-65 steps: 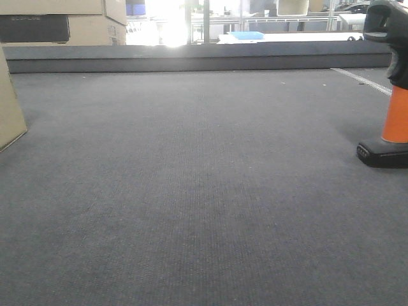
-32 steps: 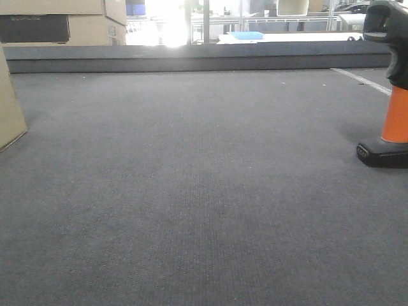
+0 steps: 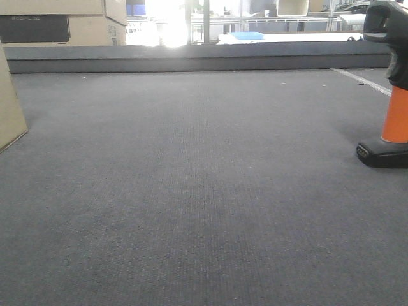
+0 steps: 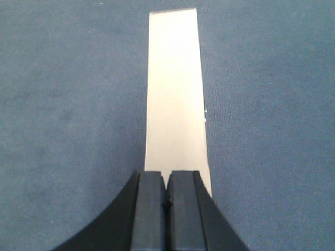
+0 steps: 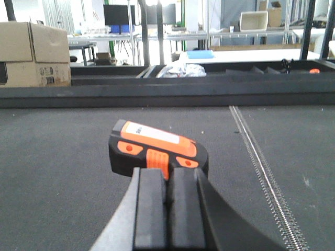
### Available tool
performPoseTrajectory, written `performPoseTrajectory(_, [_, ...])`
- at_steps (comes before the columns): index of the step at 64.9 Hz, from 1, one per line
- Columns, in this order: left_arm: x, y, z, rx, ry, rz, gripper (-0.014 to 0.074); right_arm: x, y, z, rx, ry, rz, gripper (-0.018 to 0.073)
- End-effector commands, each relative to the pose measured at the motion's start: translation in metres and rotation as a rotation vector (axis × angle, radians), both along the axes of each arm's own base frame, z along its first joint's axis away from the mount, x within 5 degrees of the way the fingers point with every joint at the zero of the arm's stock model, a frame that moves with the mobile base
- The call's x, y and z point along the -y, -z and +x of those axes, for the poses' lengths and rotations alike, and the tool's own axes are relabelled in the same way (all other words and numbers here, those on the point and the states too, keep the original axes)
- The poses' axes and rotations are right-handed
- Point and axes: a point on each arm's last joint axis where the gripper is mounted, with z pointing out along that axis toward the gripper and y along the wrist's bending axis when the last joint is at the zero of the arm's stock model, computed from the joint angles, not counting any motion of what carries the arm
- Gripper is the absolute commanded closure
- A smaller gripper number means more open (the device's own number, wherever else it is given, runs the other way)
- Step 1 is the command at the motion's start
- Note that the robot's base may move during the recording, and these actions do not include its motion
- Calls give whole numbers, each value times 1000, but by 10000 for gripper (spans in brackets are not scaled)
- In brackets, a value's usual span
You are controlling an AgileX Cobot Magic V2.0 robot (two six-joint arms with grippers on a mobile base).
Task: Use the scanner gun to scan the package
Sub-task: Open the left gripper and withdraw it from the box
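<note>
Jaws pressed together and gripping nothing on both sides, my left gripper (image 4: pixel 167 201) is facing the package (image 4: pixel 175 99) at twelve o'clock while my right gripper (image 5: pixel 168 209) is facing the scanner gun (image 5: pixel 157 149) at twelve.

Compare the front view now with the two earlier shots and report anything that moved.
Nothing visibly changed. The scanner gun stands upright at the right edge of the grey mat, the package sits at the left edge, and neither tool appears in the front view.
</note>
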Motion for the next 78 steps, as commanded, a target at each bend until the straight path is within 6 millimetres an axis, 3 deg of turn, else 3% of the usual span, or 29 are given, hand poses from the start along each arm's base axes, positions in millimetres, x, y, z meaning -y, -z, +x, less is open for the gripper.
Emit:
performPoseTrajectory(1, [2,5,-15,85,3,-12,707,0,-2,-5,-3,0,-31,721])
performPoseTrajectory(8, [6,17,-30,190,20,-34,707,0,4,-13,-62,6,-44,721])
performPoseTrajectory(34, [16,66,-86,538,49,-123,707,1,4,-41,-26,18,-43,721])
performPoseTrajectory(53, [19,76,-135,768,67,-113,707,0,0,-52,48,19,-40,721])
performPoseTrajectory(61, [20,80,-153,788,71,-101,707,0,-1,-57,83,20,-41,721])
performPoseTrajectory(78, [20,80,-155,785,71,-101,707,0,-1,-58,85,20,-41,721])
